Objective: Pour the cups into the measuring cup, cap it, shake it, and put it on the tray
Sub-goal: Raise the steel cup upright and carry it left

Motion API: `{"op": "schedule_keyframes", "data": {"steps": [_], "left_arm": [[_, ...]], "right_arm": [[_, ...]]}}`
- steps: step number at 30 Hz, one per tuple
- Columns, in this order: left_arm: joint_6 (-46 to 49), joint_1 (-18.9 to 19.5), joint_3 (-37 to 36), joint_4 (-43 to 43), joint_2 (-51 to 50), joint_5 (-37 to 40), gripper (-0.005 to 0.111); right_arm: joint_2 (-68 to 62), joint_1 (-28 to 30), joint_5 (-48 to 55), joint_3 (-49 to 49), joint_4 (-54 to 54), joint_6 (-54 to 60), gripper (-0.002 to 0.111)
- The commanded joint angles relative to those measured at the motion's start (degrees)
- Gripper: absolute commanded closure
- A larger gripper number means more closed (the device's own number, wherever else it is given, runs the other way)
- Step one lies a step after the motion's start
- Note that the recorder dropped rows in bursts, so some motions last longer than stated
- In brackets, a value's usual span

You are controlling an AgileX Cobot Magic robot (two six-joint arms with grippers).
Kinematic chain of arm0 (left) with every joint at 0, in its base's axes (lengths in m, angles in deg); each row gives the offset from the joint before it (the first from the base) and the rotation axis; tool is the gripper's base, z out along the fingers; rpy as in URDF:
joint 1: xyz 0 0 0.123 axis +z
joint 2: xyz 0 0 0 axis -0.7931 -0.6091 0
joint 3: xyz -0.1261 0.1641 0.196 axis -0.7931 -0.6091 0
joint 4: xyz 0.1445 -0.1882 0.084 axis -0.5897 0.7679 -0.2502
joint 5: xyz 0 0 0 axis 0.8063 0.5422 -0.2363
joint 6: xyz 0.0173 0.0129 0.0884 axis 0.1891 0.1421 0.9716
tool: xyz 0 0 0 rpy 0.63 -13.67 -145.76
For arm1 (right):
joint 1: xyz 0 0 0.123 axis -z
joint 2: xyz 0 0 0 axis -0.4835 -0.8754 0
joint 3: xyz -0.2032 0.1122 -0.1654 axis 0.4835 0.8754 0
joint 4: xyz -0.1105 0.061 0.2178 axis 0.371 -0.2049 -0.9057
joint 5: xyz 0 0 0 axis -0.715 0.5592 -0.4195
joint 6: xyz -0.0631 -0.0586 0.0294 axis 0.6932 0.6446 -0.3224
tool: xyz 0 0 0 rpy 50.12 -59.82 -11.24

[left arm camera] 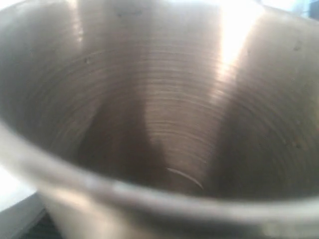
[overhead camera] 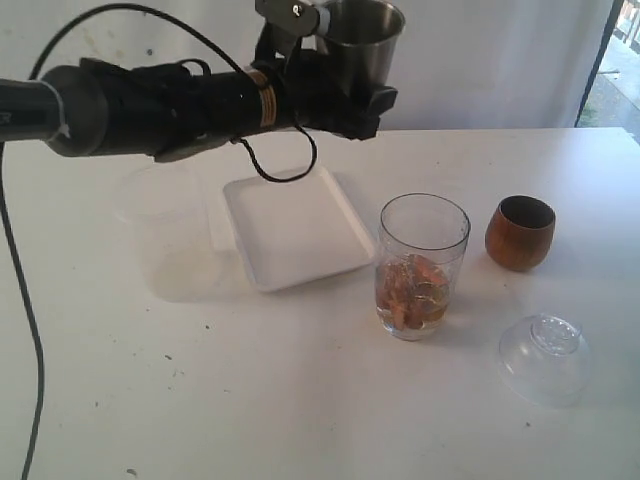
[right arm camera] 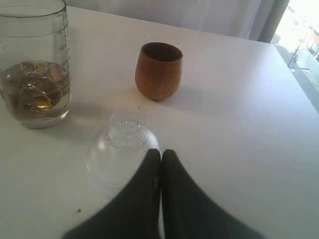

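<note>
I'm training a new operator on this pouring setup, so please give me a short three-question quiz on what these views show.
1. True or false: the wooden cup lies on its side.
2. What does the left gripper hold aloft? A) the steel tumbler B) a spoon C) a glass bottle
3. Fill in: the right gripper hovers by the clear dome lid with its jaws ____ and nothing between them.

Key
1. False: it stands upright, mouth up.
2. A
3. shut
</note>
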Motion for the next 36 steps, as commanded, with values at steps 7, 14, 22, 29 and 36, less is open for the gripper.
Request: {"op": "schedule_keyframes", "data": {"steps": [7,14,22,29,36], "left_arm": [[-1.1,0.0,-4.5,0.3,8.1,1.6,0.107],[-1.1,3.8,-12.2,0.5,11.9,-1.5,0.107],[-0.1,9.0,-18.7,0.2,17.0,-6.5,0.107],[0.2,13.9,-23.7,0.1,23.2,-6.8,0.107],[0.8,22.3,-32.2,0.1,29.9,-7.7,0.107]], "right_arm": [[0.4,-0.2,-0.6,0.3,0.1,-0.1,0.108],[0.4,-0.2,-0.6,0.3,0.1,-0.1,0.108],[0.4,-0.2,-0.6,0.3,0.1,-0.1,0.108],[0.4,-0.2,-0.6,0.3,0.1,-0.1,0.108],[0.4,-0.2,-0.6,0.3,-0.1,-0.1,0.108]]}}
